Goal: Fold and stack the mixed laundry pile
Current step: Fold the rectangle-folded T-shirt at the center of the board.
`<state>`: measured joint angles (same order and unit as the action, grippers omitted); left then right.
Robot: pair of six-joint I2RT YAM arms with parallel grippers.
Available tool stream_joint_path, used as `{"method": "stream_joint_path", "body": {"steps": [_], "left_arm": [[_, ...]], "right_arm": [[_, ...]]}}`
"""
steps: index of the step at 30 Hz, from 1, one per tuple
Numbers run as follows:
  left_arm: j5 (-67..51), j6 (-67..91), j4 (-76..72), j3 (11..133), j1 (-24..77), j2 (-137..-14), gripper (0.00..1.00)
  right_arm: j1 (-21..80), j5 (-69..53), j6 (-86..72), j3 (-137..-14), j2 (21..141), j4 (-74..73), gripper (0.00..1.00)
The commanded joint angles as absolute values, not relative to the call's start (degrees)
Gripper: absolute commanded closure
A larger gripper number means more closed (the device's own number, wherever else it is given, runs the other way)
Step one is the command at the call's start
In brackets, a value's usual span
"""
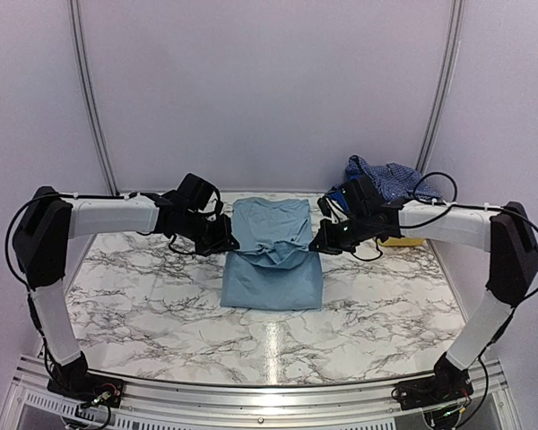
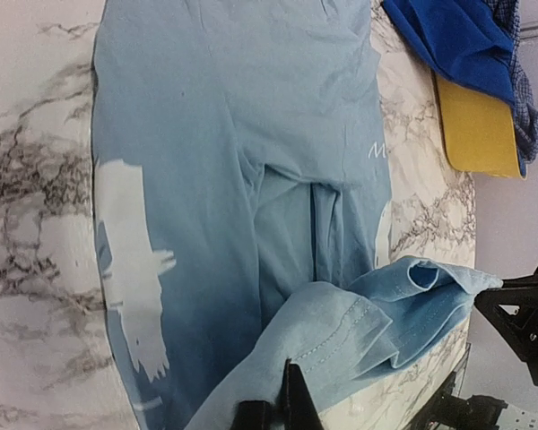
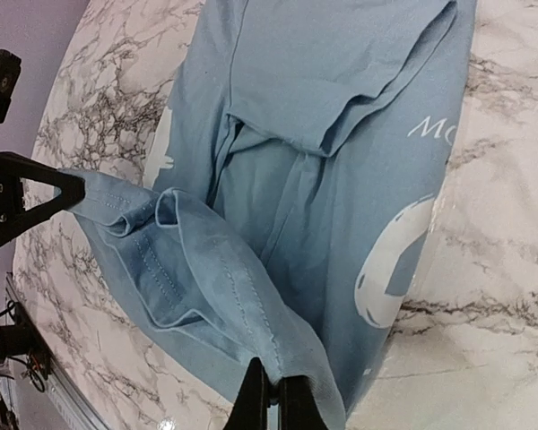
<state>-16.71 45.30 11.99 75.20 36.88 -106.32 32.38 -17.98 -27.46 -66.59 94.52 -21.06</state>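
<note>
A pale sky-blue T-shirt (image 1: 271, 260) with white print lies spread in the middle of the marble table (image 1: 143, 296). My left gripper (image 1: 230, 243) is shut on the shirt's left side, pinching a stitched hem (image 2: 341, 340) that hangs lifted over the flat cloth. At the shirt's right side, my right gripper (image 1: 318, 245) is shut on the other end of the same hem (image 3: 242, 296). The hem sags in a fold between the two grippers. Behind the right arm, the rest of the mixed laundry pile shows as a checked shirt (image 1: 386, 177) and a royal-blue piece (image 2: 457, 40).
A yellow basket (image 2: 475, 130) sits at the table's back right under the checked and royal-blue garments. Curved rails and white walls close in the back. Bare marble lies in front of the T-shirt and to its left.
</note>
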Motion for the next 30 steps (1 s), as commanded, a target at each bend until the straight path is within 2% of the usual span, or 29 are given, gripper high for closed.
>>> {"method": "stream_joint_path", "body": {"steps": [1, 11, 24, 25, 26, 27, 28, 29, 30], "left_arm": [[-19.77, 40.2, 15.64, 82.05, 34.41, -112.68, 1.0], [-21.92, 38.99, 15.74, 90.17, 30.63, -122.03, 1.0], [-22.88, 38.29, 15.78, 93.89, 28.6, -127.41, 1.0], [-22.71, 38.79, 15.74, 93.68, 28.2, -127.39, 0.97], [-22.68, 39.26, 15.69, 93.48, 27.74, -127.18, 0.91], [-22.31, 39.28, 15.71, 93.25, 27.31, -126.62, 0.86], [-21.4, 39.03, 15.61, 92.71, 26.87, -125.47, 0.8], [-20.15, 38.6, 15.52, 92.24, 26.51, -123.98, 0.68], [-19.15, 38.06, 15.48, 91.8, 26.2, -122.42, 0.6]], "right_arm": [[29.77, -20.3, -23.53, -73.14, 101.05, -20.72, 1.0], [27.31, -21.59, -22.59, -82.03, 112.92, -19.31, 1.0], [25.98, -21.05, -22.63, -85.05, 117.97, -18.57, 1.0], [25.87, -21.09, -22.59, -85.29, 117.98, -19.1, 0.98], [25.7, -20.95, -22.5, -85.48, 117.7, -19.7, 0.91], [25.58, -20.75, -22.36, -85.57, 117.09, -20.28, 0.79], [25.5, -20.27, -22.14, -85.64, 116.16, -20.95, 0.72], [25.49, -19.75, -21.82, -85.69, 114.95, -21.87, 0.68], [25.49, -19.28, -21.56, -85.51, 113.62, -22.61, 0.64]]}}
